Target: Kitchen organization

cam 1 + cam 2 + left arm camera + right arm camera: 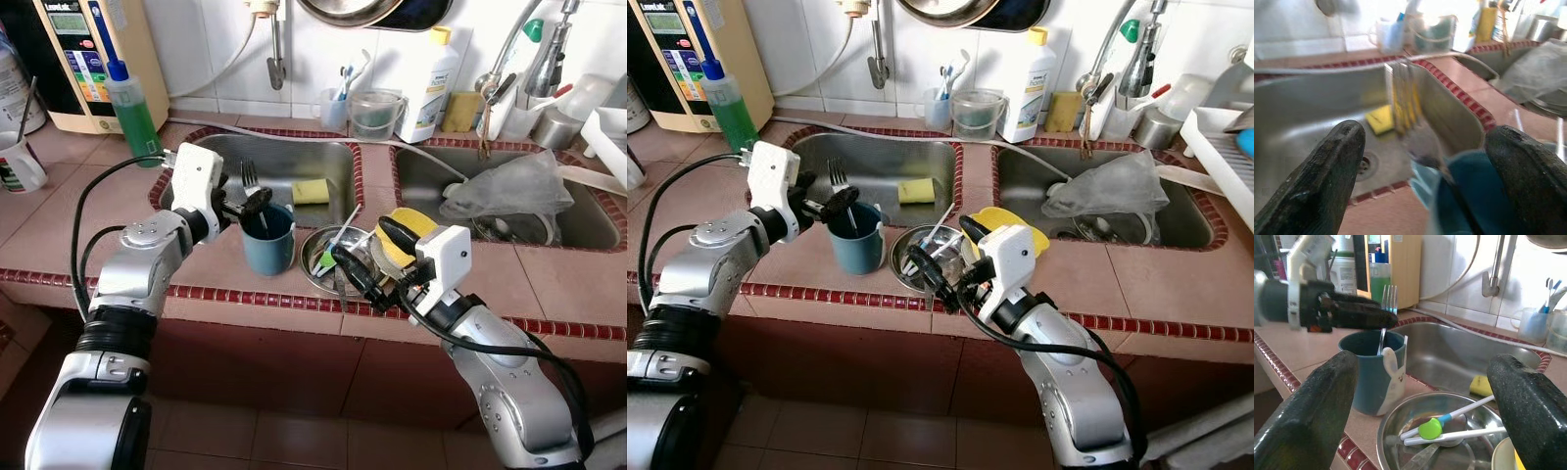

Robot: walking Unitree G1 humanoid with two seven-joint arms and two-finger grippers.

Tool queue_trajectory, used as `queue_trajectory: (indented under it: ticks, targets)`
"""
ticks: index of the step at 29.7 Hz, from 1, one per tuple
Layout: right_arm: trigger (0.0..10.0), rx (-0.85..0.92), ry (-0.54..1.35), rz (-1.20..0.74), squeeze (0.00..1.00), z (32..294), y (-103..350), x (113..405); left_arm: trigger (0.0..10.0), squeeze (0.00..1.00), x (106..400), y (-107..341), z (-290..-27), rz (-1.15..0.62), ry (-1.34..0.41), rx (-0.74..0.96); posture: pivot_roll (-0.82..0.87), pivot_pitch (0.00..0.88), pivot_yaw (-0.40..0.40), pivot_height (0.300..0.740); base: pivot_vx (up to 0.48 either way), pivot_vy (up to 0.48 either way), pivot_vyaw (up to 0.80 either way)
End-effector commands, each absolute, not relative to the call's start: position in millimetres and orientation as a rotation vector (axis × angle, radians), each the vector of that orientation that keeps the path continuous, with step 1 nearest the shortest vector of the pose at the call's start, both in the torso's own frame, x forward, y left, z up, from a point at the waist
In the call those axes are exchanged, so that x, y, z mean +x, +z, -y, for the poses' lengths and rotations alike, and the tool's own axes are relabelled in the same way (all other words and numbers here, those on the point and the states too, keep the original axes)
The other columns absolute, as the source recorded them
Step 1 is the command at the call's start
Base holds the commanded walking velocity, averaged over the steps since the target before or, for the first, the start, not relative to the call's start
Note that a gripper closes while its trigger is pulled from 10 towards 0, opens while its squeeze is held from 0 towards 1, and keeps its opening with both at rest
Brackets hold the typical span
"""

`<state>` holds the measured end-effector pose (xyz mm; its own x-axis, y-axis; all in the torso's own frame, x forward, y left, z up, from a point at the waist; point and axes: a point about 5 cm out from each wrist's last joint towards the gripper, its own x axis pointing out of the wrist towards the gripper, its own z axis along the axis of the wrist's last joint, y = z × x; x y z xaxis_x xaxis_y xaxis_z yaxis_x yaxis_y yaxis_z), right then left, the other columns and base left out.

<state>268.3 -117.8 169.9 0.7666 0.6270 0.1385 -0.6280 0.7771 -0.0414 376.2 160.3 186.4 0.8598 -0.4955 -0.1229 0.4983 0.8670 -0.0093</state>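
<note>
Left gripper [257, 203] open around fork [249, 180] over blue cup [268, 241]; right gripper [364, 257] jaws wide above steel bowl [315, 262].

The beige and black appliance [83, 61] standing at the rear left of the bench [59, 211] carries a short brand word in pale letters at the top of its dark front panel; it appears to begin "Lan", but the remaining letters are too small to read. Printing on the panel below it is blurred. The white bottle [429, 86] behind the sinks bears a label whose print cannot be read. The white mug [20, 163] shows dark markings, illegible.
</note>
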Motion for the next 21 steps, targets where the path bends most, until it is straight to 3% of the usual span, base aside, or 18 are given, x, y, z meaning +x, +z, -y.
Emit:
queue_trajectory:
  ticks: [1, 15, 16, 17, 20, 21]
  targets:
    - [10.0, -0.004, 0.693, 0.159, 0.0, 115, 174, 265, 10.0, 0.0, 380, 196, -154, -0.119, -0.558, 0.015, -0.09, 0.031, 0.047, 0.74, 0.0, 0.0, 0.0]
    - [10.0, -0.018, 0.684, 0.15, 0.0, 114, 170, 264, 9.9, 0.0, 387, 206, -142, -0.12, -0.63, -0.03, -0.1, 0.017, 0.064, 0.74, 0.0, 0.0, 0.0]
    - [10.0, -0.021, 0.681, 0.15, 0.0, 114, 170, 264, 7.2, 0.0, 387, 206, -142, -0.119, -0.632, -0.031, -0.1, 0.018, 0.064, 0.74, 0.0, 0.0, 0.0]
    - [10.0, -0.024, 0.679, 0.15, 0.0, 114, 170, 264, 0.9, 0.0, 387, 207, -142, -0.116, -0.636, -0.034, -0.1, 0.017, 0.065, 0.74, 0.0, 0.0, 0.0]
    - [10.0, -0.023, 0.677, 0.15, 0.0, 114, 169, 264, 0.5, 0.0, 388, 207, -141, -0.113, -0.639, -0.038, -0.1, 0.017, 0.067, 0.74, 0.0, 0.0, 0.0]
    - [10.0, -0.025, 0.676, 0.15, 0.0, 114, 169, 264, 2.0, 0.0, 388, 207, -141, -0.116, -0.642, -0.041, -0.1, 0.017, 0.067, 0.74, 0.0, 0.0, 0.0]
